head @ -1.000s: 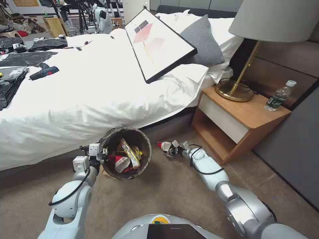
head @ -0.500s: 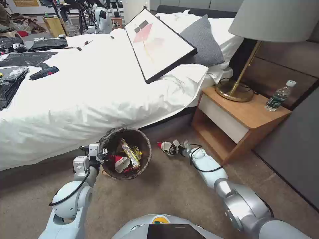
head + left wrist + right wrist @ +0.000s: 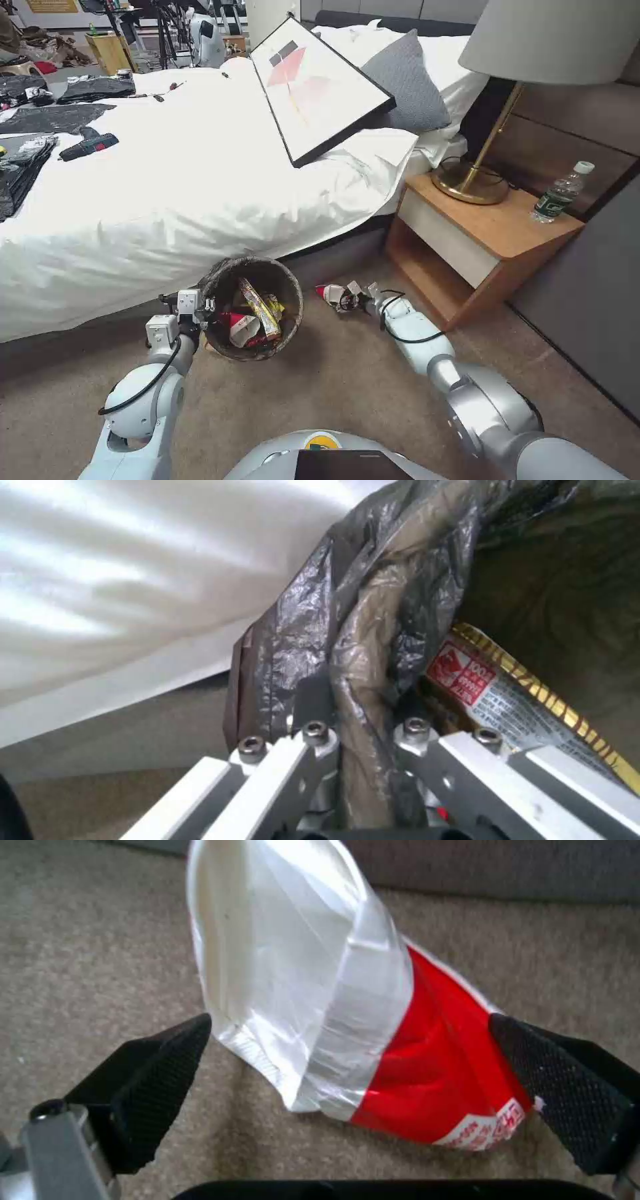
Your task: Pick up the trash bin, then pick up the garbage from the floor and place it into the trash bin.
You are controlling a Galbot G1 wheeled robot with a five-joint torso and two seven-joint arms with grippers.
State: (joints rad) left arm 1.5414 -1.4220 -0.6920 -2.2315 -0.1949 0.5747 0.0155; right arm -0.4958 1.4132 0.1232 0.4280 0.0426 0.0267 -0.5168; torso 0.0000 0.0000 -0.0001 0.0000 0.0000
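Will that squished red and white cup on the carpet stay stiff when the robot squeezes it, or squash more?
The crushed cup already looks flattened and creased, so it will probably squash further between the right gripper pads. It seems thin and empty, so likely very light. Being flat, it probably won't roll.

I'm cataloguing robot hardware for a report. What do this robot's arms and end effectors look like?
Both arms are pale blue-white and silver-grey with rounded joints and black cables looped outside. The left end effector has white metal linkage bars with hex bolts. The right end effector has black fingers with textured pads.
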